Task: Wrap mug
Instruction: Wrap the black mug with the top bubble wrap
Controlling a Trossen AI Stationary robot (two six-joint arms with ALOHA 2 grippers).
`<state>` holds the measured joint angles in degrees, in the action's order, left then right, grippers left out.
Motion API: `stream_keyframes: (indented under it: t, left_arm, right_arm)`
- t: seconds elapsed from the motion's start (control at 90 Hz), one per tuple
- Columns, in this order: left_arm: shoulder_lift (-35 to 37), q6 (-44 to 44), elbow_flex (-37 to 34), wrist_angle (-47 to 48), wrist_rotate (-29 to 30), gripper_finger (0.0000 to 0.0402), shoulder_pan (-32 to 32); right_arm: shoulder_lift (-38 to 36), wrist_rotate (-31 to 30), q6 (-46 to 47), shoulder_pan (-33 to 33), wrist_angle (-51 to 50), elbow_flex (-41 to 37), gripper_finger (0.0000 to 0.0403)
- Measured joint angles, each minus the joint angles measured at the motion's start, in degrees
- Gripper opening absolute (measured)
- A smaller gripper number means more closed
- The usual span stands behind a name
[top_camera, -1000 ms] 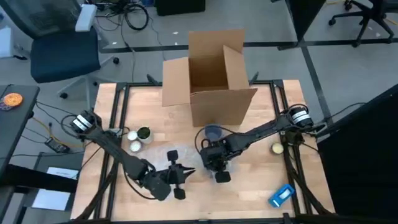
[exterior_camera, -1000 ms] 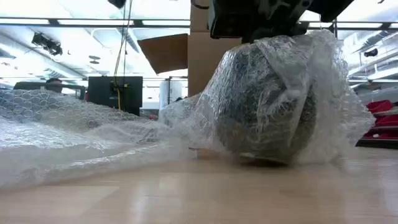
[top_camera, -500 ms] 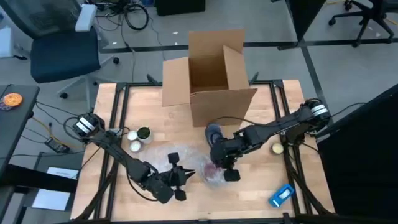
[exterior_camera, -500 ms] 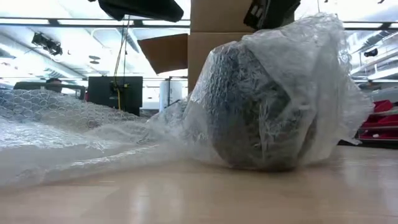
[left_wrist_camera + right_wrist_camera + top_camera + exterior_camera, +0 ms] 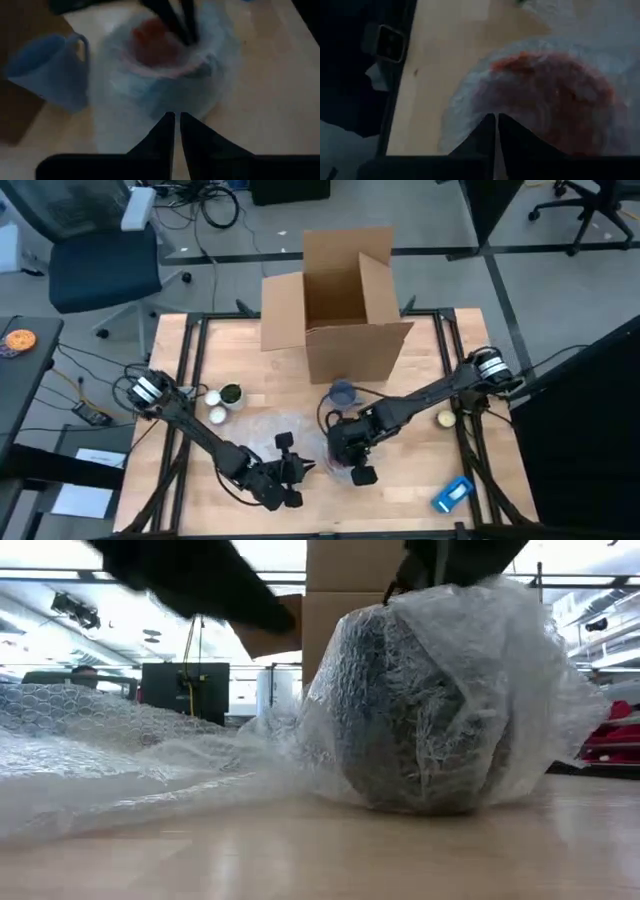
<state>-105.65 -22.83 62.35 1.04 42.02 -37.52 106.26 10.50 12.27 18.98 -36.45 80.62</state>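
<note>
Seen from above, going left to right. Left gripper [image 5: 292, 470] low at the front of the table [image 5: 420, 480], fingers [image 5: 162, 135] pressed together with nothing between them, just beside the bubble wrap [image 5: 262, 428]. Mug [image 5: 420, 710] sat at the table's front middle, covered in the wrap. Right gripper [image 5: 352, 465] over the mug, fingers [image 5: 490, 132] closed; cannot tell if pinching wrap. Behind, a cardboard box [image 5: 340, 300]; near it a blue cup [image 5: 342, 392].

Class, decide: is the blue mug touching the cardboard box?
Cannot tell. In the high view the blue mug sits right at the cardboard box base, with no plain gap or contact.
</note>
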Motion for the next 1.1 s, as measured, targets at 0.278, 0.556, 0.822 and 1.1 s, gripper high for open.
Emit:
stream_keyframes:
  t: [0.278, 0.556, 0.822, 1.1]
  left_arm:
    - [-2.10, 0.05, 0.00, -2.62, -5.25, 0.0015, 3.39]
    - [-1.94, 5.86, 0.00, -4.63, -6.36, 0.0015, 6.01]
    - [-0.81, 9.70, 0.00, -4.36, -5.99, 0.0015, 8.15]
    - [-1.08, 9.29, 0.00, -4.77, -6.53, 0.0015, 8.95]
  right_arm:
    - [5.48, 1.66, -1.42, -1.89, 1.22, 0.32, 0.0000]
    - [-1.76, -4.24, -2.25, -1.96, -2.63, -0.44, 0.0000]
    - [-11.52, -6.66, 0.08, -0.52, -5.14, -0.23, 0.0000]
    - [-7.84, -4.94, -0.39, 1.70, -1.29, -0.15, 0.0000]
